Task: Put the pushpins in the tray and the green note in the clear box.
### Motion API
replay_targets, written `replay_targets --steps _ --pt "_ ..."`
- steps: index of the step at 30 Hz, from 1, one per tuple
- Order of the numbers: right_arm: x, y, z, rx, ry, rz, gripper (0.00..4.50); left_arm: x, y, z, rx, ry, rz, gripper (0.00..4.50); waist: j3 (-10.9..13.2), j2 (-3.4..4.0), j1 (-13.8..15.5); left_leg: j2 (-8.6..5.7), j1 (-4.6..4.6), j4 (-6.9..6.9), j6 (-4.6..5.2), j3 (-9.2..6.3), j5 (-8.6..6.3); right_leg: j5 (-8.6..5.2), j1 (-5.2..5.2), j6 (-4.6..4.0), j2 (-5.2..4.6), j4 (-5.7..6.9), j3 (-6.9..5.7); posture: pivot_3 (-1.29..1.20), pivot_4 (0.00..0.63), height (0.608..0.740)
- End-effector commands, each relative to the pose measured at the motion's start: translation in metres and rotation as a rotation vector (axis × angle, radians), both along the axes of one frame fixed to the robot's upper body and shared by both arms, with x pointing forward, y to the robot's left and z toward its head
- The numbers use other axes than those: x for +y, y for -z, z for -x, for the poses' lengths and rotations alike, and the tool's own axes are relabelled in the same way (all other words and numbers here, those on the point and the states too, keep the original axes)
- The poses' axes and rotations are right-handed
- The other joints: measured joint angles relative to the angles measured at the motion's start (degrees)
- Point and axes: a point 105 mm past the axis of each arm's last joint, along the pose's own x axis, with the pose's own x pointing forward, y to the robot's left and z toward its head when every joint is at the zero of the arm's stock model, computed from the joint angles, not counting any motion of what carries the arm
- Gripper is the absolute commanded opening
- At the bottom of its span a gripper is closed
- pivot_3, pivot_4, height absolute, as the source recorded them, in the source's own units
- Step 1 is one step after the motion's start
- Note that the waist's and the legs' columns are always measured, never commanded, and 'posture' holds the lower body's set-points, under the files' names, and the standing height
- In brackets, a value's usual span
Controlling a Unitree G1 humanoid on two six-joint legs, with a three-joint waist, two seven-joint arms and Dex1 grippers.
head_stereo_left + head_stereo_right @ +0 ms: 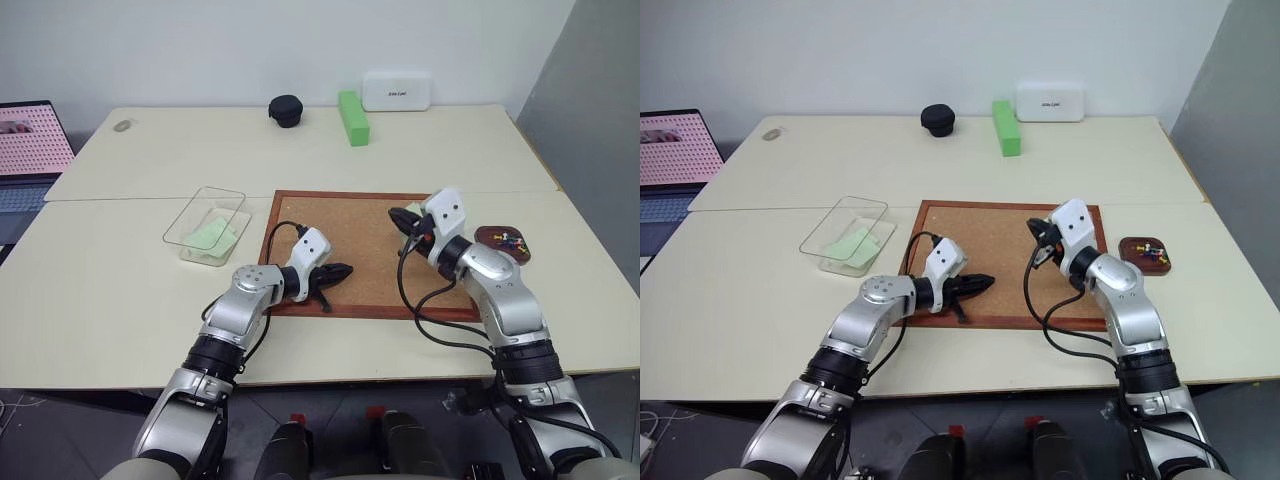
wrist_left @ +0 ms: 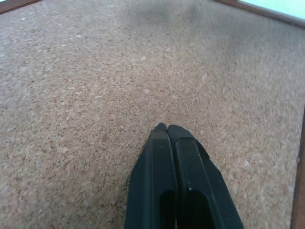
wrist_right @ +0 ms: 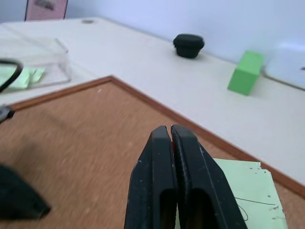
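Clenched pincers over the cork board (image 1: 355, 250)

A green note (image 3: 240, 191) lies on the board's far right, just beneath the clenched right pincer (image 3: 170, 130). Clear box (image 1: 228, 198) left; tray (image 1: 489, 236) with pushpins (image 1: 511, 241) right. Left pincer (image 2: 167, 127) clenched, empty.

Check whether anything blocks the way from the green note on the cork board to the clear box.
Nothing lies on the cork board between the green note and clear box. The left gripper sits just nearer than that line, possibly in the way.
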Motion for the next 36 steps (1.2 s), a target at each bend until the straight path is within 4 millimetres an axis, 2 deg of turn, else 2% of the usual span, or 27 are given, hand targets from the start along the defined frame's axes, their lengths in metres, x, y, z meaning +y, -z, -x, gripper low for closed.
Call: replay_targets --steps 1,6,11,19,30,36 --pt "-0.007 -0.02 -0.006 -0.033 0.06 -0.088 0.0 -0.011 -0.03 0.008 0.019 0.033 0.207 0.74 0.0 -0.01 0.0 0.0 -0.03 -0.01 0.0 0.0 0.0 0.0 -0.01 0.0 -0.01 -0.02 0.0 0.0 0.15 0.74" --pt "-0.013 -0.039 -0.013 0.028 0.138 -0.34 0.0 -0.015 -0.055 -0.001 -0.113 -0.054 0.27 1.71 0.0 -0.01 0.2 0.0 -0.13 -0.01 0.0 -0.03 0.0 0.11 -0.11 -0.19 -0.02 0.0 -0.03 0.0 0.15 0.74" --pt "-0.019 -0.042 -0.016 0.14 0.182 -0.552 0.0 -0.027 -0.062 -0.001 -0.193 -0.08 0.28 2.71 0.0 -0.01 0.4 0.0 -0.13 -0.02 0.0 -0.03 0.0 0.16 -0.11 -0.26 -0.01 0.0 -0.02 0.0 0.15 0.74" --pt "-0.014 -0.047 -0.013 0.27 0.176 -0.793 0.0 -0.042 -0.068 -0.007 -0.29 -0.109 0.274 4.36 0.0 0.0 0.5 0.0 -0.14 -0.02 0.0 -0.02 0.0 0.16 -0.12 -0.26 0.0 0.0 -0.02 0.0 0.15 0.74" --pt "-0.001 -0.054 -0.005 0.394 0.143 -1.043 0.0 -0.069 -0.072 -0.022 -0.465 -0.16 0.233 4.44 0.0 0.0 0.5 -0.01 -0.3 -0.01 0.02 -0.02 -0.01 0.13 -0.2 -0.2 0.01 -0.02 -0.05 0.0 0.15 0.74" --pt "0.006 -0.057 0.001 0.424 0.12 -1.084 0.0 -0.079 -0.074 -0.025 -0.484 -0.162 0.253 4.44 0.0 0.0 0.5 0.0 -0.38 -0.01 0.02 -0.03 -0.01 0.09 -0.28 -0.15 0.02 -0.02 -0.06 0.0 0.15 0.74"
